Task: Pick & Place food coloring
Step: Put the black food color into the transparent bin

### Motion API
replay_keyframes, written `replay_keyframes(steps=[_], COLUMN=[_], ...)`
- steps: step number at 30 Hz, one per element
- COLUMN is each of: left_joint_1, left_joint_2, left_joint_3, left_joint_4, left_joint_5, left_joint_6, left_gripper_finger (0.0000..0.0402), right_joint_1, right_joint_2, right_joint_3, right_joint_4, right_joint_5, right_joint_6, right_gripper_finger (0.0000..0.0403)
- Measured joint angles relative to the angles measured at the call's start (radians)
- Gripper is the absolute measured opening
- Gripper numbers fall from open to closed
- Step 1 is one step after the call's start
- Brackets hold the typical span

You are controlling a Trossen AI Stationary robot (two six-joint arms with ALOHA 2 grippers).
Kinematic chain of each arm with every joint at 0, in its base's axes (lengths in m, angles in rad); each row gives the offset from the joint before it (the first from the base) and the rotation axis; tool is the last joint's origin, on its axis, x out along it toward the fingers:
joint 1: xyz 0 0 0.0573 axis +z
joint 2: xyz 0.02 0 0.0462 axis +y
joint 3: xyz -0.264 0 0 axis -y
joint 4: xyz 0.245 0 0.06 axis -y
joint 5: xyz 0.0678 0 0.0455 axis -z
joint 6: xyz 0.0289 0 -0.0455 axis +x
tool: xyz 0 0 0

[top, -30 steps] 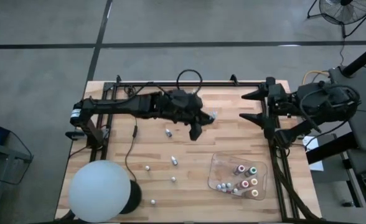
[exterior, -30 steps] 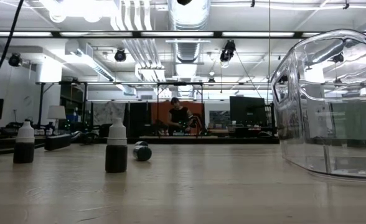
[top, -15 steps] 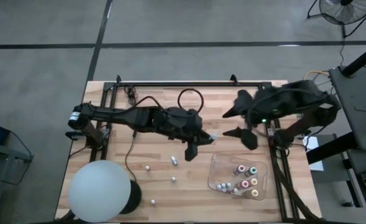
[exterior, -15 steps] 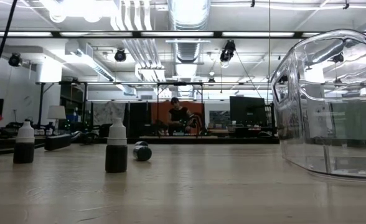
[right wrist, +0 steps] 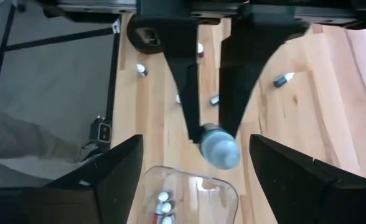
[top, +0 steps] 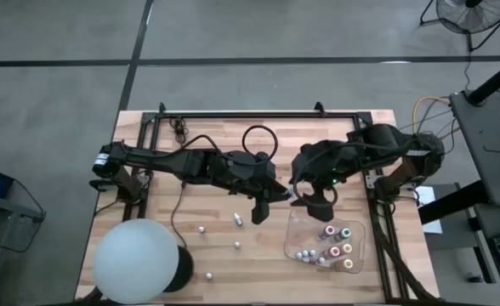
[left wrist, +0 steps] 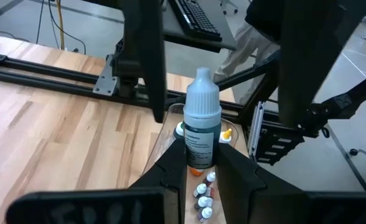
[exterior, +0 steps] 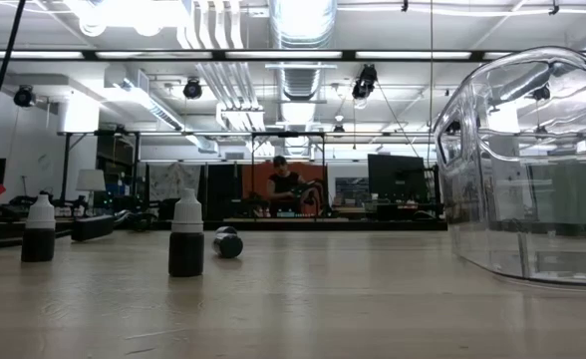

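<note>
The left claw (left wrist: 201,171) grips a bottle (left wrist: 201,121) upright, held above the tabletop (top: 190,212) just beside the tray (top: 305,223). The right claw (top: 311,194) stands open around it, probably for a handover. Next: close squarely on the bottle.

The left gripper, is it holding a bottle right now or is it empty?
Holding one. In its wrist view the left gripper is shut on a pale-capped food coloring bottle, upright between the fingers, near the clear tray.
</note>
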Motion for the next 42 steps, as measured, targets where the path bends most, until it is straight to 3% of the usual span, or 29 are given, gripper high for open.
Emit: replay_keyframes(steps=[6,35,42], left_joint_1=[-0.007,-0.016,-0.016], left_joint_2=[0.0,0.0,0.0], left_joint_3=[0.0,-0.001,-0.002], left_joint_4=[-0.02,-0.007,0.0], left_joint_5=[0.0,0.001,-0.016], left_joint_6=[-0.001,-0.001,-0.002], left_gripper_finger=[0.0043,0.0043,0.0043], right_joint_1=[-0.001,0.0,0.0], right_joint_2=[0.003,0.0,0.0], right_joint_3=[0.0,-0.001,-0.001], right_joint_4=[0.001,0.001,0.001], right_joint_5=[0.002,-0.002,-0.002], right_joint_6=[-0.001,0.0,0.0], right_gripper_finger=[0.0256,0.005,0.0048])
